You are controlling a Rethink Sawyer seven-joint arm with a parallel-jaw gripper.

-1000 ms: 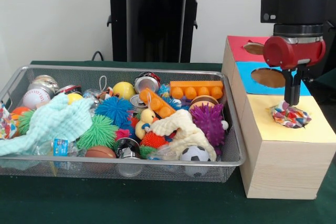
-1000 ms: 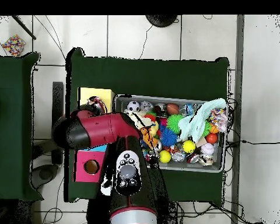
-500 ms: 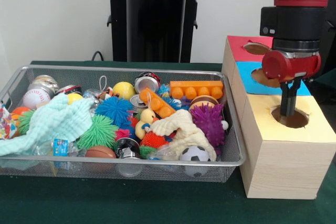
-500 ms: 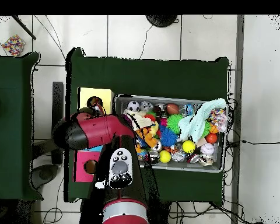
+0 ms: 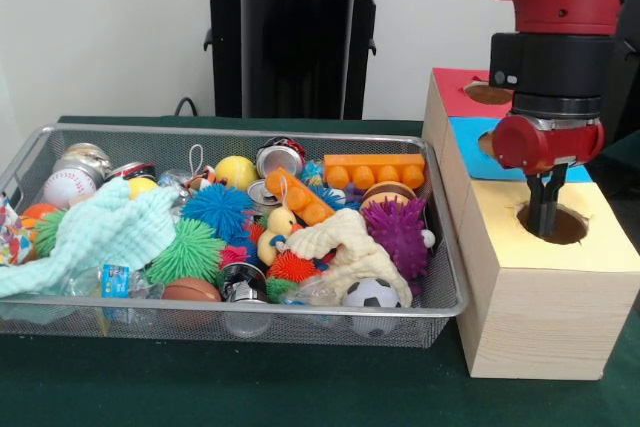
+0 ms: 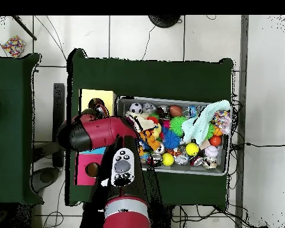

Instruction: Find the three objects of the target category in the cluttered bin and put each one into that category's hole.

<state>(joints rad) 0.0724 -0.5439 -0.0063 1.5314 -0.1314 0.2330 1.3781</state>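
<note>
Wire-mesh bin (image 5: 440,292) fills the lower left of the front view, packed with toys: spiky balls, a yellow duck (image 5: 274,232), a soccer ball (image 5: 372,294), an orange block (image 5: 374,170), cans and a pale green cloth (image 5: 95,234). At right, the wooden box (image 5: 535,312) has red, blue and yellow tops. The gripper (image 5: 545,219) hangs at the yellow top's hole (image 5: 560,225), holding nothing; fingers close together.

I work in a robotics lab: my worktop (image 6: 151,74) wears dark green cloth on a pale tiled floor (image 6: 145,35) strewn with cables (image 6: 50,32). On the worktop, a wire-mesh bin (image 5: 440,297) crammed with toys sits beside a wooden sorting box (image 5: 540,307) with colour-coded holes.
</note>
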